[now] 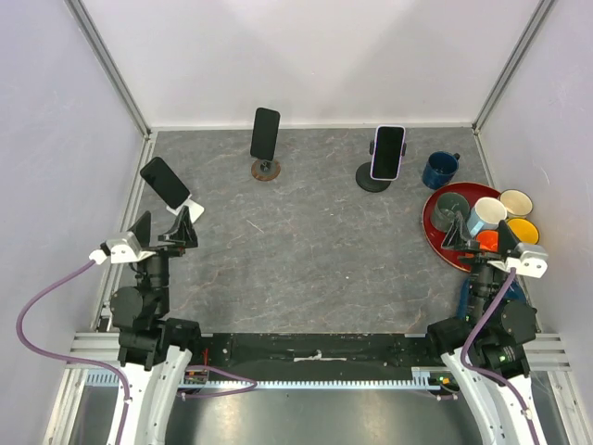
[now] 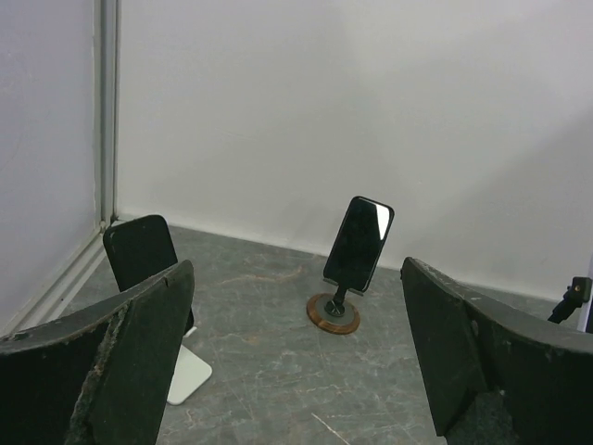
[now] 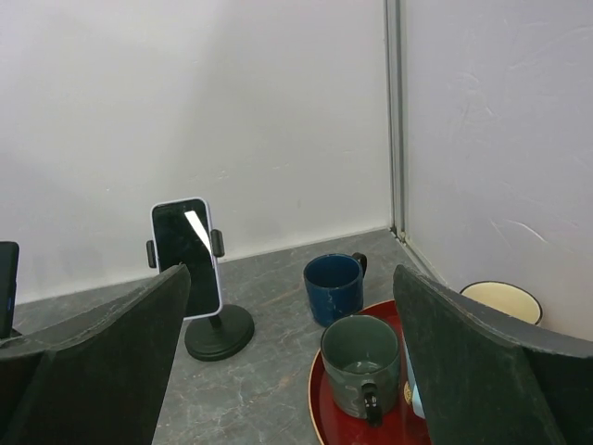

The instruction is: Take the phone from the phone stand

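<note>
Three phones stand on stands at the back of the grey table. A black phone (image 1: 165, 183) leans on a white stand (image 2: 190, 375) at the left. A black phone (image 1: 265, 133) sits on a stand with a round wooden base (image 2: 334, 312) at the back middle. A white-cased phone (image 1: 387, 152) is clamped in a black stand (image 3: 219, 334) at the back right. My left gripper (image 1: 165, 229) is open and empty, just in front of the left phone (image 2: 139, 255). My right gripper (image 1: 482, 236) is open and empty, above the red tray's near side.
A red tray (image 1: 433, 230) at the right edge holds a green mug (image 1: 451, 209) and several other mugs. A blue mug (image 1: 439, 170) stands behind it, beside the black stand. White walls close in the table on three sides.
</note>
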{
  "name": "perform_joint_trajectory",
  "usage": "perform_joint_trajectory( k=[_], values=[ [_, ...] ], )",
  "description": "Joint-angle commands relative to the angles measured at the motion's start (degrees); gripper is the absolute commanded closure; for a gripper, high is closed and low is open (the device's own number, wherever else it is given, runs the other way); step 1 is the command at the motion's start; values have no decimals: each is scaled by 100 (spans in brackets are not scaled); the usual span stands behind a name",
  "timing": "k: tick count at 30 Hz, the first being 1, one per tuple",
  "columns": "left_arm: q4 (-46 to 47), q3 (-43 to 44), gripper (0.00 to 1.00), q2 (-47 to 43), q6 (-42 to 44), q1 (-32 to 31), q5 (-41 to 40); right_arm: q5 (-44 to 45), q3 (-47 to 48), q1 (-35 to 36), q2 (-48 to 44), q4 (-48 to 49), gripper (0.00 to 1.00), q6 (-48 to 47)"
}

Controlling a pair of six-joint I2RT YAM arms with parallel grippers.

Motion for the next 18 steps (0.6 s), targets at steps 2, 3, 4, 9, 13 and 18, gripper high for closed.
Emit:
perform_joint_trajectory(
  k=[2, 3, 4, 9, 13, 18],
  values=[
    [183, 104, 0, 232, -42, 3, 15, 296, 268, 118, -16, -125, 2, 91],
    [183, 104, 0, 258, -42, 12, 15, 375, 268, 127, -16, -134, 2, 99],
    [174, 121, 0, 311, -33, 12, 6, 463, 276, 135, -16, -143, 2, 91],
    [87, 192, 0, 531, -33, 12, 50, 525, 285, 197, -25, -160, 2, 99],
    [-36, 306, 0, 777, -60, 12, 76, 569, 303, 232, -16, -169, 2, 249],
    [-299, 455, 0, 1521, -86, 21, 6, 595, 303, 294, -16, -195, 2, 275]
  ],
)
